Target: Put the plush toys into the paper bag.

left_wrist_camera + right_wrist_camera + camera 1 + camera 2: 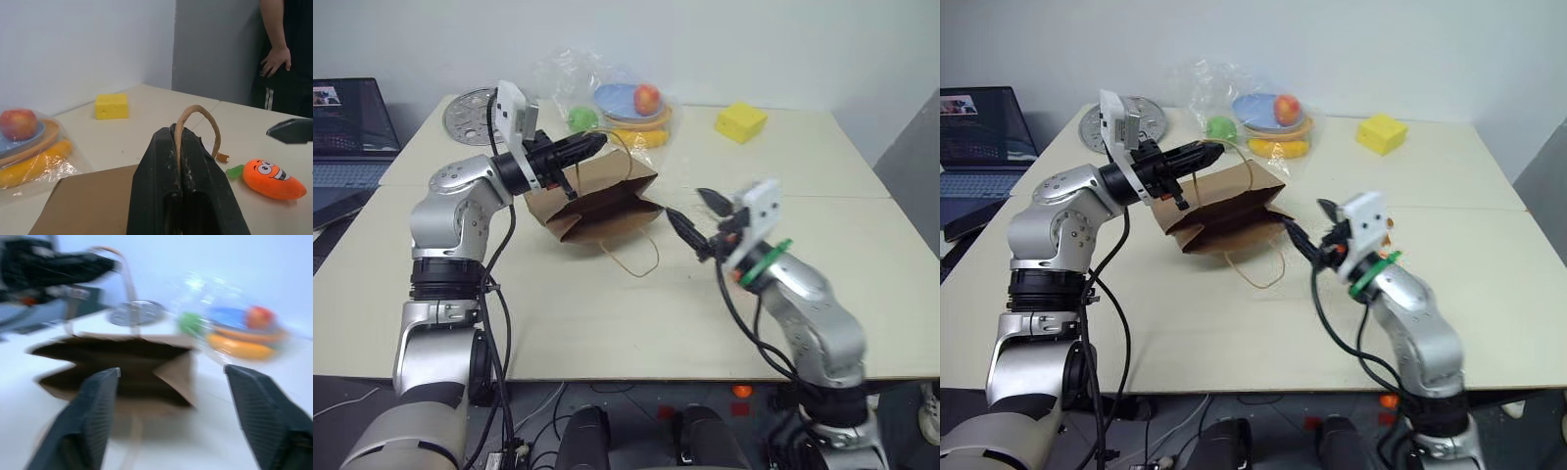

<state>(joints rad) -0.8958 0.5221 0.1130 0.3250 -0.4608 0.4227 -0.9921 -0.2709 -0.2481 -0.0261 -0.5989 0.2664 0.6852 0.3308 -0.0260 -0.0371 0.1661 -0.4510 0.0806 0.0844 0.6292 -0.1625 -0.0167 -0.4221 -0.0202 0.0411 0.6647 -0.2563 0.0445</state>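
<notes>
The left claw (182,161) is clamped on a handle of the paper bag (597,201), lifting its mouth open on the surface (862,255). The right claw (168,396), spread wide and empty, faces that mouth. The carrot toy (272,178) lies beside the bag.

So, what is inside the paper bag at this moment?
The paper bag lies with its mouth toward the right gripper. The visible part of its interior is dark, with no toy recognisable. The deeper part cannot be seen. The orange carrot lies outside, on the table.
</notes>
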